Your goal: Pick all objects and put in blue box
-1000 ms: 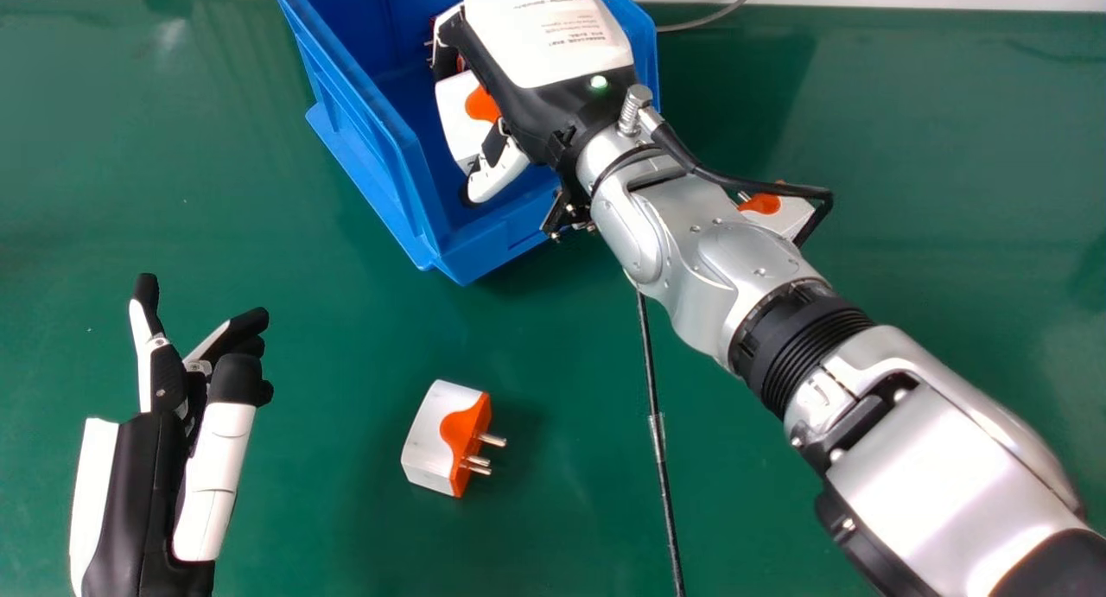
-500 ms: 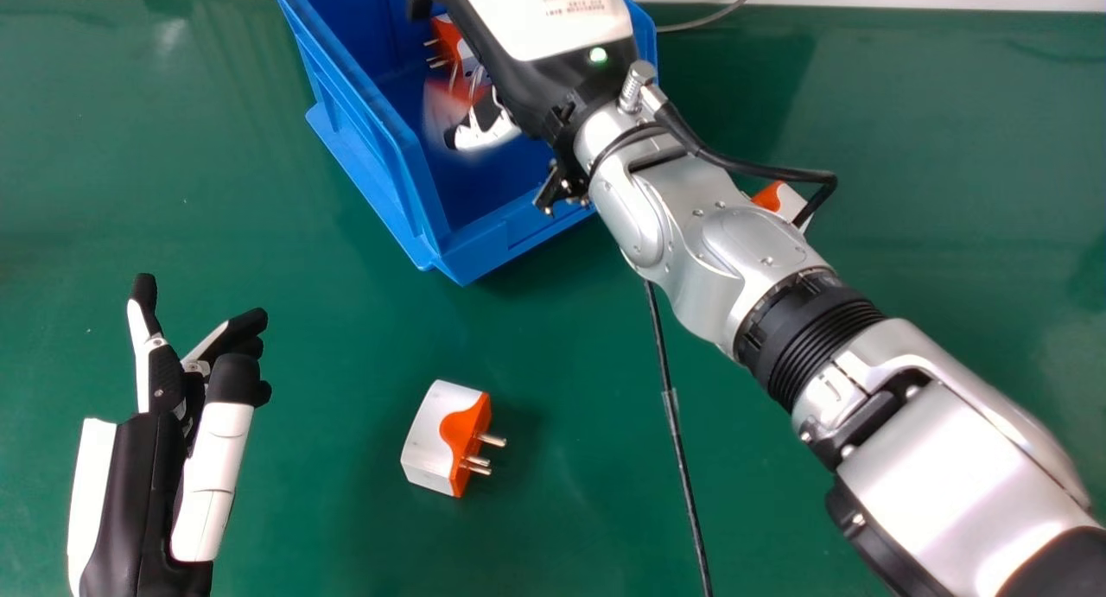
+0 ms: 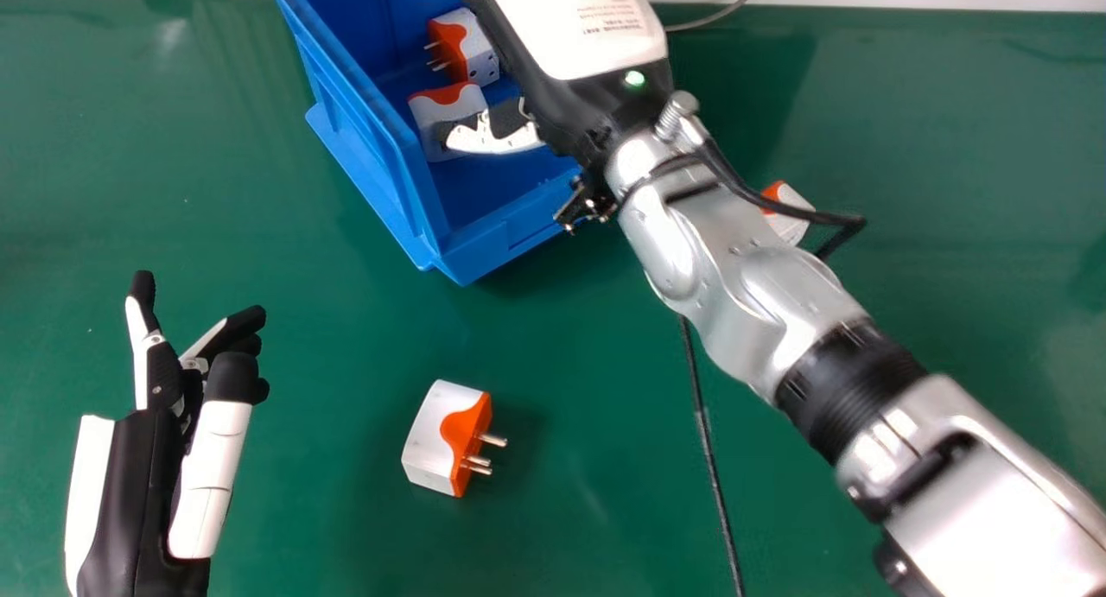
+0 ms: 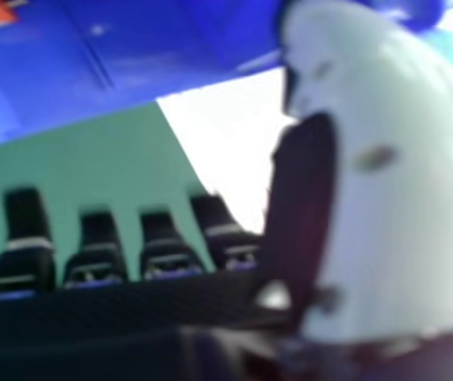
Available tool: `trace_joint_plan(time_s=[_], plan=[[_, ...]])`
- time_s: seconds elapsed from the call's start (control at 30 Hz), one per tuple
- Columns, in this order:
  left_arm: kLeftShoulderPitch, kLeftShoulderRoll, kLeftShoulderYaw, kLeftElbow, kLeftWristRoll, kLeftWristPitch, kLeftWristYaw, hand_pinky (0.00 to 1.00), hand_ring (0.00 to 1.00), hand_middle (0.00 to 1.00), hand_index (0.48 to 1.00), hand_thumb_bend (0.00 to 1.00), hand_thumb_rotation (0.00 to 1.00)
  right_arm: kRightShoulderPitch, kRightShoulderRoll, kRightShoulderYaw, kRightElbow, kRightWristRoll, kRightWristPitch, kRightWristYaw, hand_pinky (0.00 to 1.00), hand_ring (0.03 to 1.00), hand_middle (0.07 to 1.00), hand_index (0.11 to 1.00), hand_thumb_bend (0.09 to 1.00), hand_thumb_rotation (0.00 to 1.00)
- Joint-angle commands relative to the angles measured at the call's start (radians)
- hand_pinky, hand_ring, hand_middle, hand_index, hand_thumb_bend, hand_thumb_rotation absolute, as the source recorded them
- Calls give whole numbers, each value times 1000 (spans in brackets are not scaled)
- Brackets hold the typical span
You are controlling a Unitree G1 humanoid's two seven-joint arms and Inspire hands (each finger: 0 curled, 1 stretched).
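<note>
Open inside the blue plastic box [image 3: 367,156], the black-and-white right hand [image 3: 575,31] likely leaves a blocky white-and-orange plug adapter [image 3: 438,115] there. The relaxed left hand [image 3: 212,459] gives it room.

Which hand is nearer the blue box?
Right. The right hand is over the blue box, thumb inside; the left hand is outside, nearer the robot, leftward.
</note>
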Motion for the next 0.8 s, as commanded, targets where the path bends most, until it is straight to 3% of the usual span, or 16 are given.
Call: trace_joint_plan(time_s=[0.0,0.1,0.23,0.43,0.77], plan=[[8,11,9,-14,-10,-5,-5,772,851,853,895,901,1000,101,-36,-22,-155,5,8,7,884,995,1000,989,380,318],[5,16,16,-5,-19,-8,-11,773,851,853,895,893,1000,237,-70,-35,-318,-3,25,19,884,993,1000,987,376,316],[6,21,19,-12,-29,-5,-18,773,851,853,895,896,1000,459,-113,-54,-570,-37,73,37,908,999,1000,990,358,310],[4,26,26,-10,-42,0,-26,773,851,853,895,914,1000,700,-128,-85,-798,-50,94,42,913,992,1000,984,354,326],[-2,25,30,-9,-56,3,-35,770,851,855,897,913,1000,902,-133,-188,-898,-65,93,-33,864,963,999,975,373,378]])
